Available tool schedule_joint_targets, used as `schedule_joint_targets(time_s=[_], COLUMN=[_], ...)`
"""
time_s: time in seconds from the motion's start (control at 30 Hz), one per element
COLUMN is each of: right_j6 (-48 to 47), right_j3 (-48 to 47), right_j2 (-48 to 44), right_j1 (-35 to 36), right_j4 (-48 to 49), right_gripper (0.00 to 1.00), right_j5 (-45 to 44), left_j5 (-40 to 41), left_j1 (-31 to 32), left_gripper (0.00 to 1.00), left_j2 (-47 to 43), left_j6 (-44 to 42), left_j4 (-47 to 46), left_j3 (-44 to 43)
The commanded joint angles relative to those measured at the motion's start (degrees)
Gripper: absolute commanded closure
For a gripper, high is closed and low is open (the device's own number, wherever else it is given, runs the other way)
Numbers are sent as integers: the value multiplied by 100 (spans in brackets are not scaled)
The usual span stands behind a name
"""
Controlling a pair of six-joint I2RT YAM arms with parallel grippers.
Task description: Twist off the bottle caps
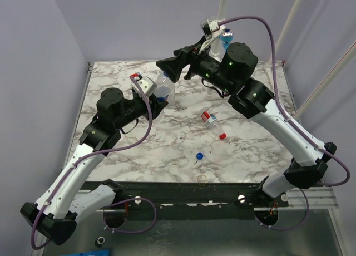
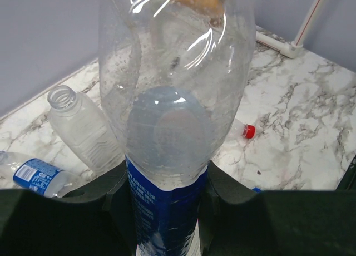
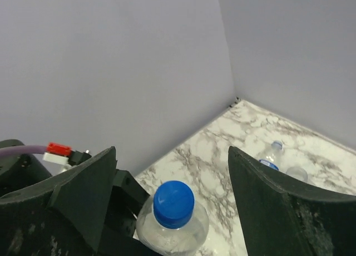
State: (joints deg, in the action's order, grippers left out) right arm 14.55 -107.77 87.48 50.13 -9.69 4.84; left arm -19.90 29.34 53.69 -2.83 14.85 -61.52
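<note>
- The left gripper [image 2: 167,203] is clenched on a blue-labelled bottle [image 2: 172,72], held upright at frame centre.
- Its blue cap [image 3: 173,203] is still on. The right gripper [image 3: 172,178] is spread wide around it, not touching.
- A loose blue cap [image 1: 199,155] and a red-capped bottle [image 1: 222,136] lie on the bench [image 1: 250,150], so the task looks partly done.

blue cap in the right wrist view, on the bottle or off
On. The blue cap sits atop the bottle neck, with the right gripper open around it.
</note>
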Motion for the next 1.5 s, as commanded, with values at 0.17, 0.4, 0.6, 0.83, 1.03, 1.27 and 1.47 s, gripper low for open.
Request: schedule_joint_targets(time_s=[0.17, 0.4, 0.6, 0.83, 1.03, 1.27, 1.47], right_j6=[313, 399, 424, 394, 126, -543, -749], right_j3=[-50, 80, 18, 295, 657, 1493, 1602], right_j2=[197, 203, 340, 92, -255, -952, -1151], right_j1=[6, 6, 6, 6, 5, -28, -46], right_j4=[-513, -384, -524, -135, 372, 1132, 830], right_gripper=[31, 55, 52, 86, 99, 100, 99], right_j5=[-329, -139, -27, -34, 685, 3705, 5293], left_j5=[403, 417, 399, 337, -573, -3626, -4321], left_j1=[1, 1, 1, 1, -1, -7, -7], left_gripper=[95, 95, 95, 95, 95, 96, 96], left_j2=[-78, -87, -71, -86, -178, -72, 10], left_j6=[-104, -86, -38, 36, 335, 1513, 1922], left_j4=[-236, -271, -302, -314, -314, -298, -285], left_j3=[39, 70, 52, 55, -4, -411, -542])
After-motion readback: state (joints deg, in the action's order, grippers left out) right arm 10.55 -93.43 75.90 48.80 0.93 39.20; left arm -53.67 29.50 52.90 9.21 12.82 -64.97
